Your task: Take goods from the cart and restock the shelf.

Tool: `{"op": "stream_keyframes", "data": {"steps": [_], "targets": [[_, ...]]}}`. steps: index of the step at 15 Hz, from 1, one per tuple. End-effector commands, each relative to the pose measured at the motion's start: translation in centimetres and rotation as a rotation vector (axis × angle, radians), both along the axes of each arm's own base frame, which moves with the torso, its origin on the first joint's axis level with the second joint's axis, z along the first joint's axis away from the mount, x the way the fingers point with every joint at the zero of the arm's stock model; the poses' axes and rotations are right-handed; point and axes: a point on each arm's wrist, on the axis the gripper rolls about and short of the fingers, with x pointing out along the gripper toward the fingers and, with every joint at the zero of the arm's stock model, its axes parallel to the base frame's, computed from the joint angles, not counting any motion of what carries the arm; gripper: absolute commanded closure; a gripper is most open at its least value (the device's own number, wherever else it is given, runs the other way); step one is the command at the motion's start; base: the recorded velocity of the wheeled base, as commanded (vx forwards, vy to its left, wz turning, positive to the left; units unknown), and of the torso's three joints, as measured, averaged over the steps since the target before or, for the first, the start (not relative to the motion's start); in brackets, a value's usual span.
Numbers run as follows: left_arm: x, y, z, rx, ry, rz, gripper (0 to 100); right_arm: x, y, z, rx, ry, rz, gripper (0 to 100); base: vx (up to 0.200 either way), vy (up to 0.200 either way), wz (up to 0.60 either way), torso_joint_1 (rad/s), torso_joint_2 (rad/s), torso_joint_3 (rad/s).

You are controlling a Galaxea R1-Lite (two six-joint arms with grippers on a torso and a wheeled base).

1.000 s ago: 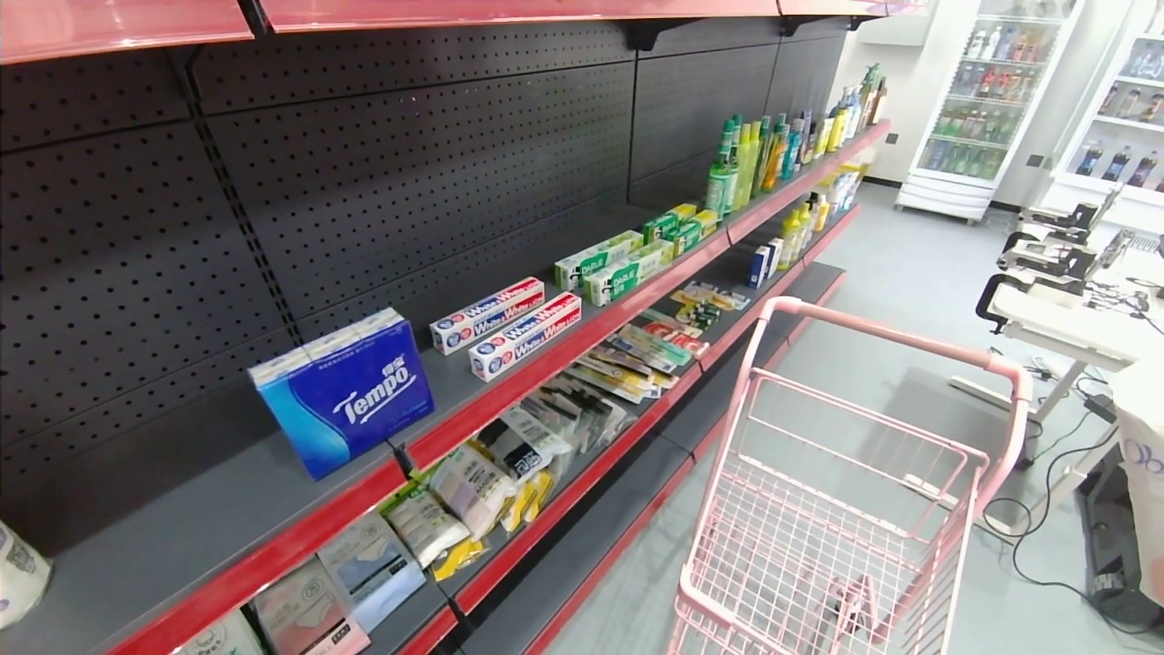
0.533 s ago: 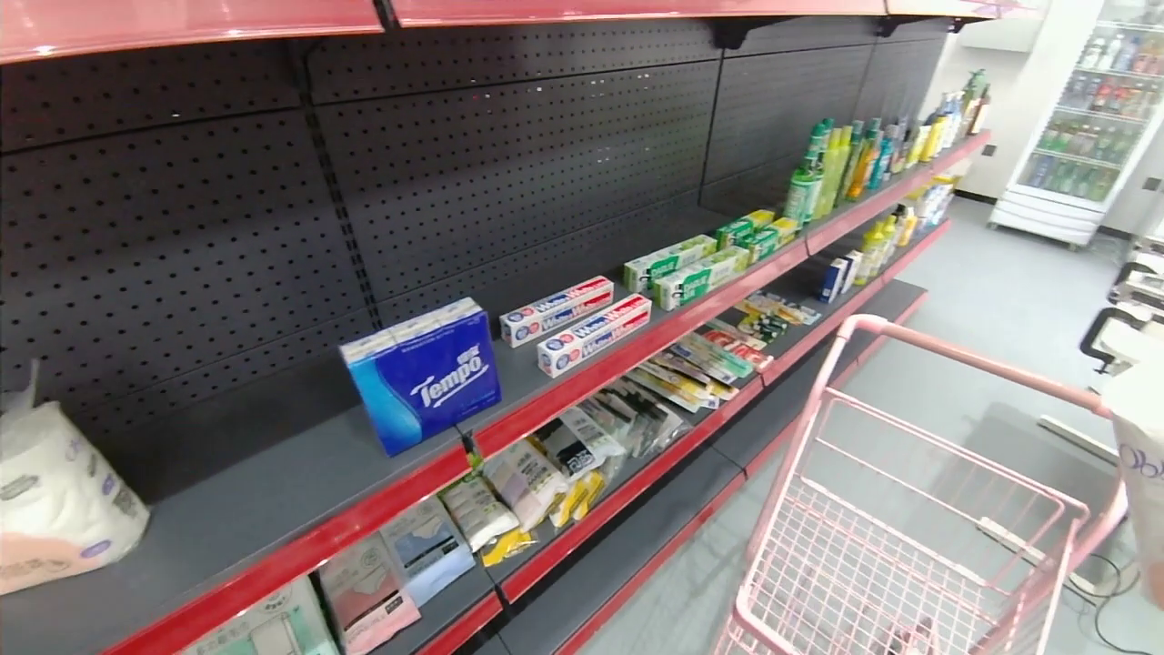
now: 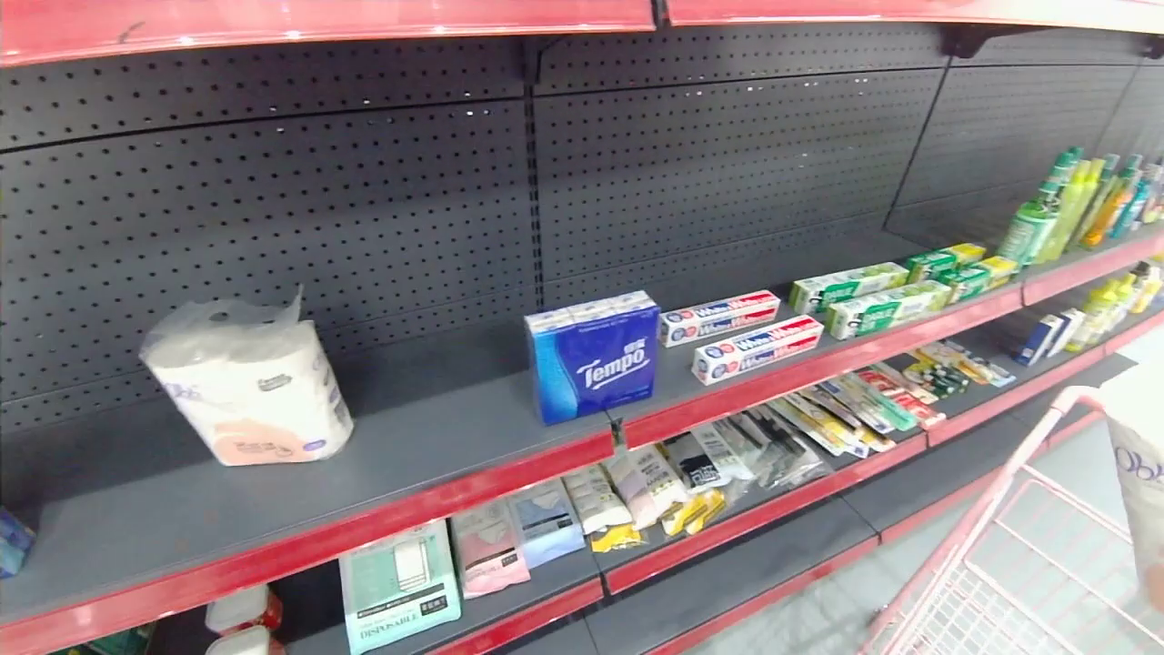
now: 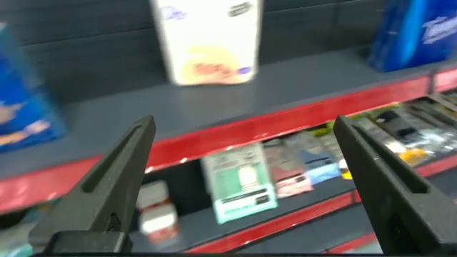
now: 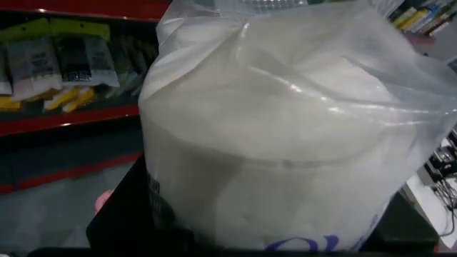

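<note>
The view has swung left: one roll pack (image 3: 250, 382) stands on the shelf (image 3: 409, 446) left of the blue tissue pack (image 3: 596, 355), while a second pack (image 3: 1141, 473), not yet shelved, hangs far right of it, clasped by the right gripper (image 5: 268, 221), and the left gripper (image 4: 244, 128) is spread wide and empty.

Left gripper (image 4: 243, 125), two matte dark-grey fingers (image 4: 114, 178), flat-sided, angular, tapering to blunt tips, right gripper (image 5: 271, 193), black, smooth-edged

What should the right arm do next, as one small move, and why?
Probably swing the held roll pack left toward the bare stretch of shelf between the shelved roll pack and the tissue pack; it hangs by the cart, away from the shelf.
</note>
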Motion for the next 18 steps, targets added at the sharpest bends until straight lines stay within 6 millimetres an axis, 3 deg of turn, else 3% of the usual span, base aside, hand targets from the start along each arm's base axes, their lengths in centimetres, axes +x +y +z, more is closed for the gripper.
{"op": "stream_keyframes", "data": {"steps": [1, 7, 13, 16, 18], "targets": [[0.0, 0.0, 0.0, 0.000, 0.000, 0.001, 0, 0.1, 0.0, 0.0, -0.001, 0.004, 0.000, 100, 0.000, 0.000, 0.60, 0.007, 0.00, 0.007], [0.0, 0.0, 0.0, 0.002, -0.001, 0.003, 0, 0.1, 0.0, -0.4, -0.008, 0.019, -0.001, 100, 0.000, 0.000, 0.60, 0.002, 0.00, 0.004], [0.0, 0.0, 0.0, 0.000, 0.000, 0.001, 0, -1.1, 0.0, -0.9, 0.011, -0.023, 0.000, 100, 0.000, 0.000, 0.00, 0.000, 0.00, 0.000], [0.0, 0.0, 0.0, 0.002, 0.000, 0.001, 0, -2.6, 0.3, -2.7, 0.159, -0.074, 0.073, 100, 0.000, 0.000, 0.00, 0.000, 0.00, 0.000], [0.0, 0.0, 0.0, 0.003, -0.001, 0.001, 0, -3.5, 0.7, -2.8, 0.267, -0.117, 0.231, 100, 0.000, 0.000, 0.00, 0.000, 0.00, 0.000]]}}
